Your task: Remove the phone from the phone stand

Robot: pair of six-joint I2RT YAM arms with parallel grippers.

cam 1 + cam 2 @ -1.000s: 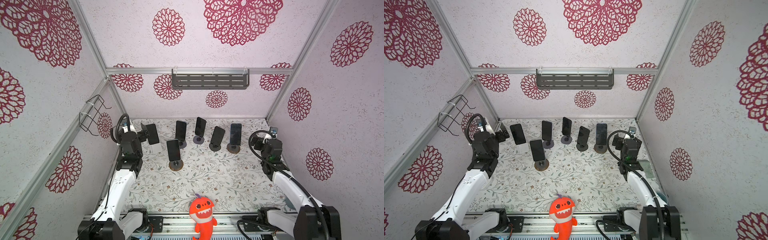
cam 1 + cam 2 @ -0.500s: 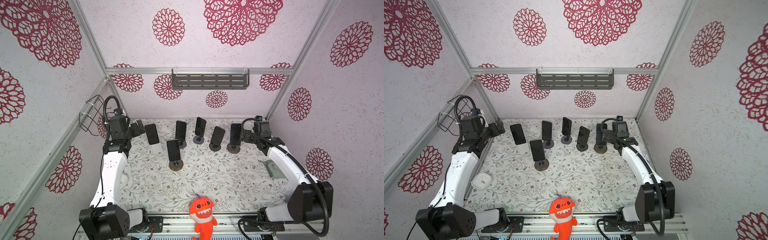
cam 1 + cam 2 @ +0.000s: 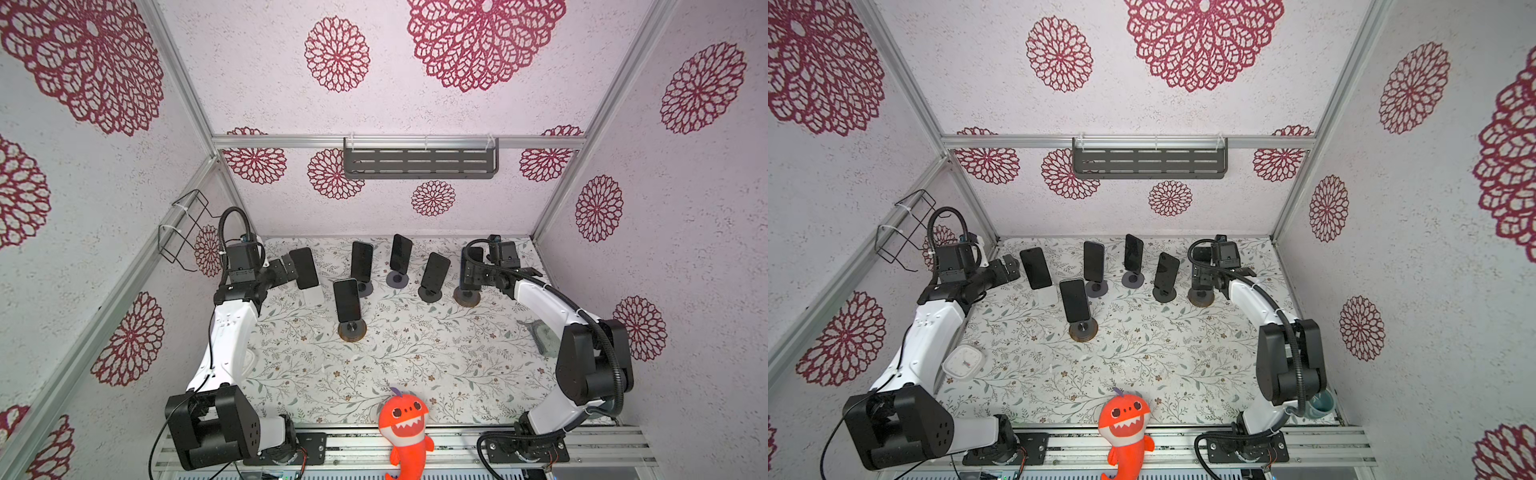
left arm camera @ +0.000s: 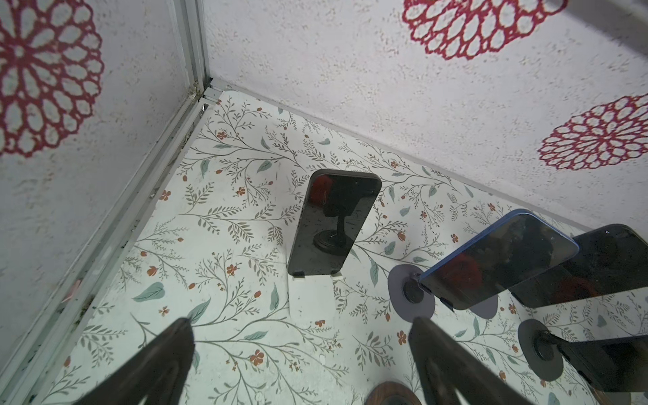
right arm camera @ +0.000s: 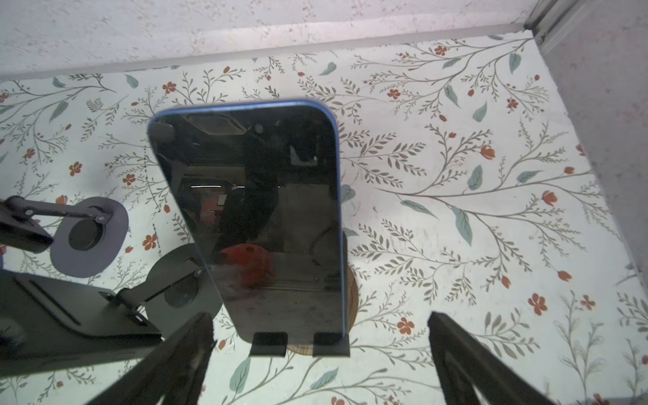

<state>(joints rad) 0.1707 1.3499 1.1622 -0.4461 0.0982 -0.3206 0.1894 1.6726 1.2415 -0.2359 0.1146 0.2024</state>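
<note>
As seen from wrist views, noted left gripper (image 4: 301,326) spread, empty, facing black phone (image 4: 333,221) on white stand (image 4: 310,298) — right gripper (image 5: 319,317) likewise, facing blue-rimmed phone (image 5: 259,217) on wood-based stand (image 5: 351,294)

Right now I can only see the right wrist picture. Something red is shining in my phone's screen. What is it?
Observer: Most likely a reflection of the orange toy shark. It stands at the front edge of the table, in both top views.
Operator: Are the left fingers holding anything?
Observer: No. In the left wrist view they are open and empty, and they face a phone that leans on a white stand.
</note>
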